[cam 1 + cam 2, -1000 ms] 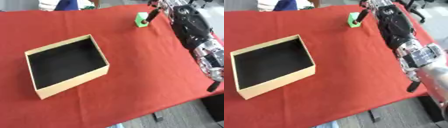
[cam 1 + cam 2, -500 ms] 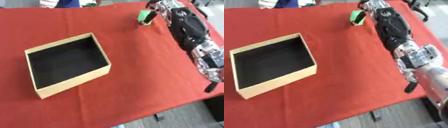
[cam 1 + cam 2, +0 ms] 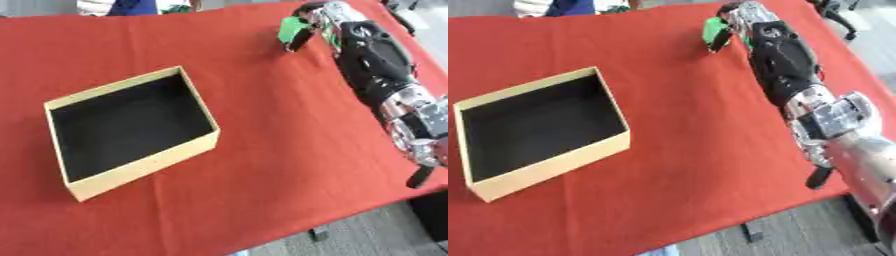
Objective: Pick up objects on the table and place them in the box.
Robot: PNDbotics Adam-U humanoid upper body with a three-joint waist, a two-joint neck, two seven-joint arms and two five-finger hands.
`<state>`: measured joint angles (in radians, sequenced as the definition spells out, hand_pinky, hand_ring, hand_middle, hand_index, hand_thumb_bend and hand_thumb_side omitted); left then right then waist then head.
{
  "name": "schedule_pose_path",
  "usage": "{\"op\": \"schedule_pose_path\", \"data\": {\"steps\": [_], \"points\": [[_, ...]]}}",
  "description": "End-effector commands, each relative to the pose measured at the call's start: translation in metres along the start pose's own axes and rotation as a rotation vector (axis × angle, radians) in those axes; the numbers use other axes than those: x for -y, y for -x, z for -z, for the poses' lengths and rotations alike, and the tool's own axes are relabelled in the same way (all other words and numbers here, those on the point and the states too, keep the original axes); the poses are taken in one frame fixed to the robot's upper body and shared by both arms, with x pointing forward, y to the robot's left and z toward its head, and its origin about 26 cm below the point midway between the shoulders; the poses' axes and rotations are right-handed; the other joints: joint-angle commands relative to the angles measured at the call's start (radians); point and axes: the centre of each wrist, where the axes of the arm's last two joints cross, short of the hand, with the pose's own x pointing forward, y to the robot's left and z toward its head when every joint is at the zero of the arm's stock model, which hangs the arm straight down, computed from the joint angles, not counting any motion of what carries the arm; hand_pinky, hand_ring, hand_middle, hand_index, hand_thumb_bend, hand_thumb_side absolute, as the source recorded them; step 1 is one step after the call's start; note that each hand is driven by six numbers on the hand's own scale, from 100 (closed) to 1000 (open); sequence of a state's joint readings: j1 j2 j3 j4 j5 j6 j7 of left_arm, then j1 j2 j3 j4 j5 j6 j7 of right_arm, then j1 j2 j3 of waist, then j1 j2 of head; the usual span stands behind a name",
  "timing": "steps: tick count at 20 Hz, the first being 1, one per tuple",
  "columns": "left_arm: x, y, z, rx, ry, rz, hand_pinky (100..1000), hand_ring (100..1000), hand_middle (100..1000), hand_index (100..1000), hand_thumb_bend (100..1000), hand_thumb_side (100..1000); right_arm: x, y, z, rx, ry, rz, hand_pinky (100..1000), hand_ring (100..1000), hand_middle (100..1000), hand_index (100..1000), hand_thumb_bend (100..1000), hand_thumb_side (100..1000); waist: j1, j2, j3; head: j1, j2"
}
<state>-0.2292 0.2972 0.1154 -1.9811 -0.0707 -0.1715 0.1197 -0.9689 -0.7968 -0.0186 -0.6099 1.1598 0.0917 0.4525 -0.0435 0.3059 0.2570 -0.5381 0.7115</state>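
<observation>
— Where was the green object [image 3: 290,29]?
— At the far right of the red counter [image 3: 262,125], in the right hand [image 3: 308,26], whose fingers curled round it.
— Which way did it point?
— Couldn't tell; too much was covered.
— And the box [image 3: 131,131]?
— Open, well apart on the left, long axis running near-left to far-right

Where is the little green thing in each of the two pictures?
Left eye view: the green thing sits near the top, right of the middle, at the right hand.
Right eye view: it shows near the top, just right of the middle.
Shared landmark: the open box lies lower left of it in both.
</observation>
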Motion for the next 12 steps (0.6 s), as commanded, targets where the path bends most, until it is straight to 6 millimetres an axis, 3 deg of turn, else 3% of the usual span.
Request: {"op": "schedule_pose_path", "data": {"steps": [1, 5, 12], "points": [[-0.002, -0.007, 0.006, 0.034, 0.007, 0.006, 676, 649, 602, 806, 100, 638, 0.018, 0.015, -0.006, -0.024, 0.069, 0.032, 661, 659, 847, 1000, 100, 378, 0.004, -0.023, -0.004, -0.005, -0.008], [-0.002, -0.007, 0.006, 0.034, 0.009, 0.008, 677, 649, 602, 806, 100, 636, 0.02, 0.013, -0.007, -0.014, 0.114, 0.043, 647, 619, 761, 1000, 100, 357, 0.003, -0.03, -0.008, -0.007, -0.008], [-0.003, -0.007, 0.005, 0.031, 0.015, 0.011, 677, 650, 603, 806, 100, 633, 0.04, -0.005, -0.016, 0.062, 0.197, -0.004, 654, 623, 756, 1000, 100, 346, 0.001, -0.051, -0.016, -0.009, -0.003]]}}
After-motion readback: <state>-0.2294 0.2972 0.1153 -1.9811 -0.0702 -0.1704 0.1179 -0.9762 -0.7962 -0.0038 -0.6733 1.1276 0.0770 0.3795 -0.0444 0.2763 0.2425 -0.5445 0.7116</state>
